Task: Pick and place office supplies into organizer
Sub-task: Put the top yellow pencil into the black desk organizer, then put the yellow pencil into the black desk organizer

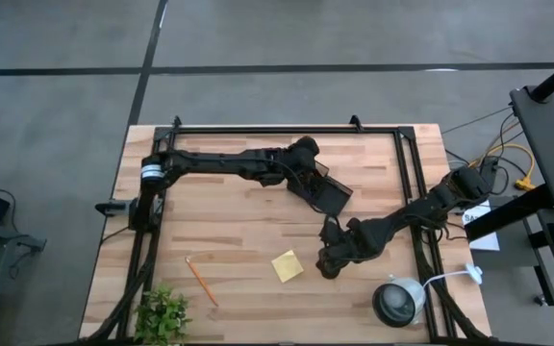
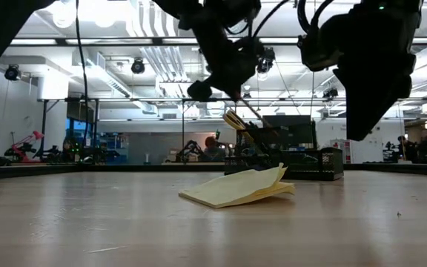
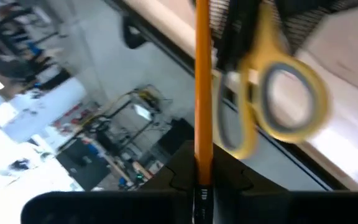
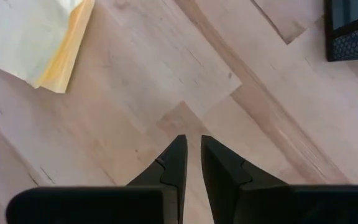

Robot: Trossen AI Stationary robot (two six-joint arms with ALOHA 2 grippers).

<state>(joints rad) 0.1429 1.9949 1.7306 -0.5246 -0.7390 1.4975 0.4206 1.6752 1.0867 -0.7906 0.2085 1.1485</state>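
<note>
My left gripper (image 1: 308,179) is over the black organizer (image 1: 333,196) at the table's middle, shut on an orange pencil (image 3: 203,93). Yellow-handled scissors (image 3: 278,93) stand in the organizer's mesh cup (image 3: 303,25) right beside that pencil. My right gripper (image 4: 192,144) hovers above bare wood near the organizer, fingers almost together and holding nothing. The yellow sticky-note pad (image 1: 288,265) lies flat on the table just left of it, its top sheets curling up (image 2: 239,187). A second orange pencil (image 1: 200,280) lies on the table toward the near left. My left gripper pinches the orange pencil near one end (image 3: 204,167) between its two fingers. The pencil runs straight on past the fingertips, along the fingers, toward the organizer's cup beside the scissors' handles. Its far end leaves the picture, so I cannot tell whether it rests on anything.
A round grey-white lamp (image 1: 399,301) stands near the table's near right corner with its cable. A green plant (image 1: 162,313) sits at the near left corner. Black frame rails (image 1: 416,173) run along the left, far and right sides. Bare wood lies between the loose pencil and the pad.
</note>
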